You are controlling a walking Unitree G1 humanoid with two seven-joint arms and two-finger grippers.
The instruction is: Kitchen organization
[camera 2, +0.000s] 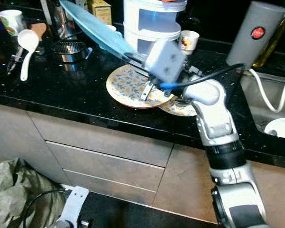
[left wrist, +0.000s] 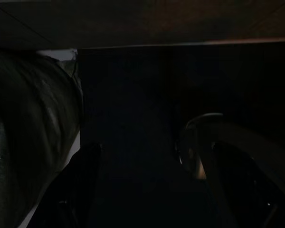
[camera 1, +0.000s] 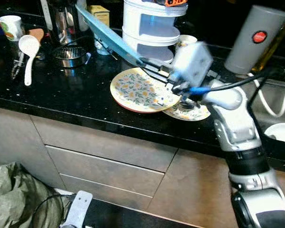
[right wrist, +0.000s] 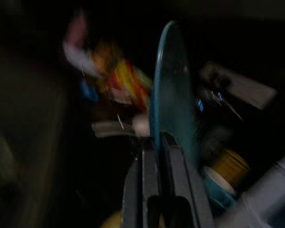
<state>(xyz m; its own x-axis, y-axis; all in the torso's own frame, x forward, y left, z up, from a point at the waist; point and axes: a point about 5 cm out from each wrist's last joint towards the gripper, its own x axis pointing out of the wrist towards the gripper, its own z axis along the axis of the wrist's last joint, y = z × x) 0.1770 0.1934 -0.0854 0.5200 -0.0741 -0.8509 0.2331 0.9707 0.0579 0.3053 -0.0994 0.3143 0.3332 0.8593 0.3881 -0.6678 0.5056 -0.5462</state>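
My right gripper (camera 1: 149,64) is shut on the rim of a light blue plate (camera 1: 109,35), held edge-up and tilted above the black counter (camera 1: 61,95). The right wrist view shows the same plate (right wrist: 173,95) standing on edge between the fingers (right wrist: 152,166), blurred. Under the gripper a large floral plate (camera 1: 140,90) lies flat on the counter. It overlaps a smaller floral plate (camera 1: 190,111), partly hidden by my arm. My left arm (camera 1: 78,209) hangs idle by the drawers. Its gripper (left wrist: 161,190) looks open in the dark left wrist view.
A white tiered container (camera 1: 152,28) stands behind the plates, a floral cup (camera 2: 187,40) beside it. At the left are a white spoon (camera 1: 28,47), a metal strainer (camera 1: 71,54) and a mug (camera 1: 10,26). A grey bottle (camera 1: 256,40) and the sink (camera 1: 280,118) are at the right. A bag (camera 1: 19,194) lies on the floor.
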